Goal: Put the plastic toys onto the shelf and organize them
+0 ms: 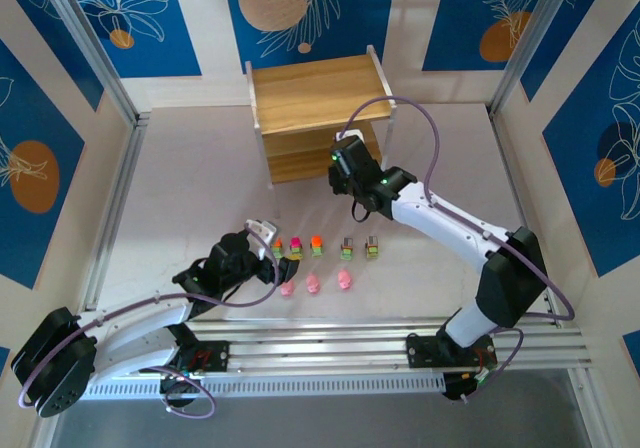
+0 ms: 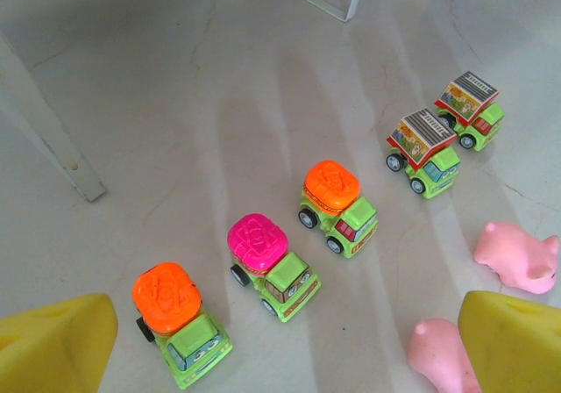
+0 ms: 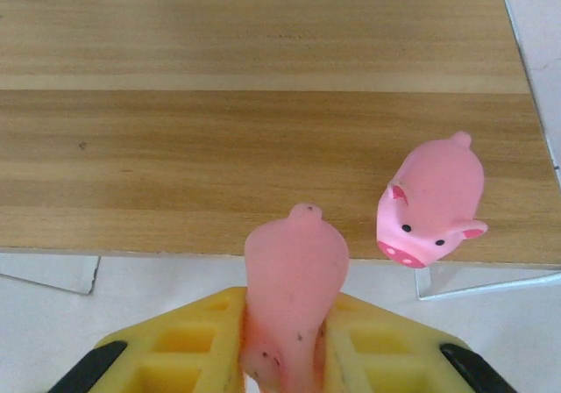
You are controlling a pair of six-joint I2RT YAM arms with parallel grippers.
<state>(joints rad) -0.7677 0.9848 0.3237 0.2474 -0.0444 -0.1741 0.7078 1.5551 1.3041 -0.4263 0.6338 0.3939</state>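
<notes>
Pink pig (image 3: 294, 296) pinched in right hand (image 3: 285, 327), at shelf (image 3: 219, 147) front edge, beside second pig (image 3: 431, 200) standing on board. Step: shelving pigs. Next, likely: lower onto board, release. Left hand (image 2: 289, 345) spread above cars (image 2: 337, 202) on counter (image 2: 175, 103).

Right end effector (image 3: 285, 327) clamped, far forward.

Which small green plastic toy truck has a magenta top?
The green plastic truck second from the row's lower-left end in the left wrist view, flanked by two orange-topped trucks.
</notes>
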